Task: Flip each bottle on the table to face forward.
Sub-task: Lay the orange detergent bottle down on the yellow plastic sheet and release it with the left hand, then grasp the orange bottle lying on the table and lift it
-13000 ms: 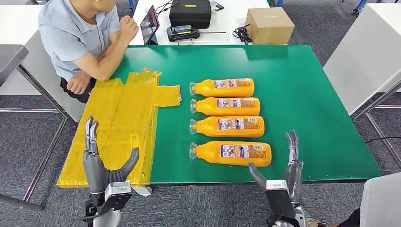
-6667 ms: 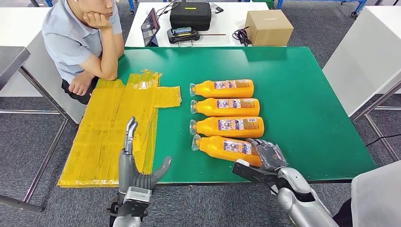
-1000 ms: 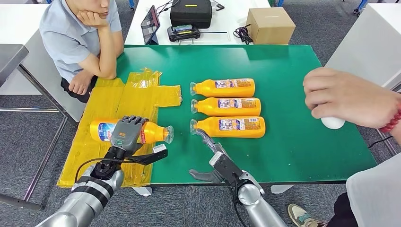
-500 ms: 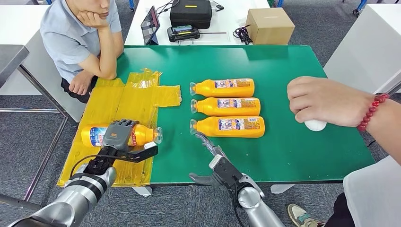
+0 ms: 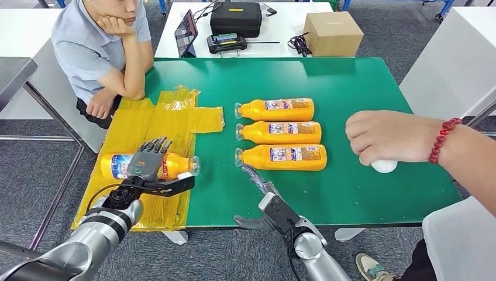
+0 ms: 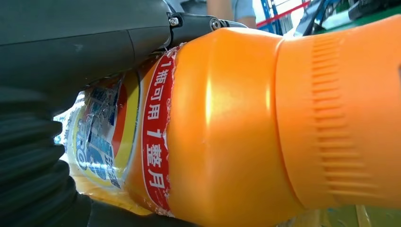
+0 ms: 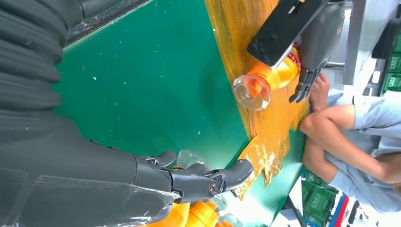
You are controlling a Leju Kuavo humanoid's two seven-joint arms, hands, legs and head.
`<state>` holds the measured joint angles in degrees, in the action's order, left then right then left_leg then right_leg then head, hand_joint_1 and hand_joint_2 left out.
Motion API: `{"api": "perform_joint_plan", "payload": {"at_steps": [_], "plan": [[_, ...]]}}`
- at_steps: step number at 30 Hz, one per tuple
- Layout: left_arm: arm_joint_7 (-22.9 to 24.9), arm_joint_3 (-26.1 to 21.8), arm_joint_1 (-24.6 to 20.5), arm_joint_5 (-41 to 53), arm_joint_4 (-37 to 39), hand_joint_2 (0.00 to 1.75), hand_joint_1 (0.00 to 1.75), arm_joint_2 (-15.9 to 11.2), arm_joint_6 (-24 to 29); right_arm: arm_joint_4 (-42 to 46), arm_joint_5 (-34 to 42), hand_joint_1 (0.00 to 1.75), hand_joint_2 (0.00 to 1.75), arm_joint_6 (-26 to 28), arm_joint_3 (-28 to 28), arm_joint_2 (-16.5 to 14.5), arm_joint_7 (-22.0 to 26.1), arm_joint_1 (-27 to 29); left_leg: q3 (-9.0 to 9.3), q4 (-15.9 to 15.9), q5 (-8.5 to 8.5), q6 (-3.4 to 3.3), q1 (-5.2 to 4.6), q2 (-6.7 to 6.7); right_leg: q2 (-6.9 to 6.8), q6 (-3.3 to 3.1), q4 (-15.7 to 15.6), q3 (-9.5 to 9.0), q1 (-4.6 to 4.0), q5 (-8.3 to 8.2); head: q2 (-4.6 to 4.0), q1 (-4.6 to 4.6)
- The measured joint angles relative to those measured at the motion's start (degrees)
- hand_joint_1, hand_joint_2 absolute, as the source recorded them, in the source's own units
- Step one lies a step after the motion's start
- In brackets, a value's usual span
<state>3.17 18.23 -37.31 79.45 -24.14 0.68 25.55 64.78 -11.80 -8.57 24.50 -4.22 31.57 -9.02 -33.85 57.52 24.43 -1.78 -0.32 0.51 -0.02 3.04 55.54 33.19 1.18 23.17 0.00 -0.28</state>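
Note:
Three orange bottles lie in a row on the green table (image 5: 362, 82), clear caps to the left: the far one (image 5: 275, 109), the middle one (image 5: 279, 132) and the near one (image 5: 282, 157). Another orange bottle (image 5: 178, 166) (image 6: 236, 123) (image 7: 257, 87) lies on the yellow sheet (image 5: 146, 126), cap pointing right. My left hand (image 5: 149, 165) (image 7: 321, 33) rests over its middle with fingers straightened and spread, thumb on the near side. My right hand (image 5: 266, 196) is open at the table's front edge, its fingers (image 7: 203, 182) pointing toward the near bottle's cap.
A person's hand (image 5: 386, 137) covers a small white object (image 5: 384, 166) on the table's right side. Another person sits at the far left corner (image 5: 99, 47), elbow on the table. A cardboard box (image 5: 333, 32), black case (image 5: 235, 16) and tablet (image 5: 186, 29) stand on the table behind.
My left hand moved the bottle left onto the yellow sheet, and its fingers have now uncurled from it. The person's hand with the white object slid left and nearer. My right hand moved left and down.

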Motion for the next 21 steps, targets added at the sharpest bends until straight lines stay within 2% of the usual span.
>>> {"api": "perform_joint_plan", "payload": {"at_steps": [7,21], "plan": [[-0.2,-1.2,-1.0,-1.8,0.8,1.75,0.0,0.1,-4.4,0.0,0.0,0.0,1.75,0.0,0.0,0.0,-0.2,0.0,0.16,0.0,0.01,0.01,0.0,-0.03,0.01,-0.01,0.0,-0.11,0.0,0.0,0.0,-0.01],[-0.8,-2.7,-1.2,-2.9,1.3,1.75,0.0,0.2,-5.8,0.0,-0.1,0.0,1.75,0.0,-0.2,0.0,-0.2,0.0,0.22,0.0,0.01,0.01,-0.01,-0.03,0.01,-0.01,0.0,-0.18,0.01,0.0,0.0,-0.01]]}}
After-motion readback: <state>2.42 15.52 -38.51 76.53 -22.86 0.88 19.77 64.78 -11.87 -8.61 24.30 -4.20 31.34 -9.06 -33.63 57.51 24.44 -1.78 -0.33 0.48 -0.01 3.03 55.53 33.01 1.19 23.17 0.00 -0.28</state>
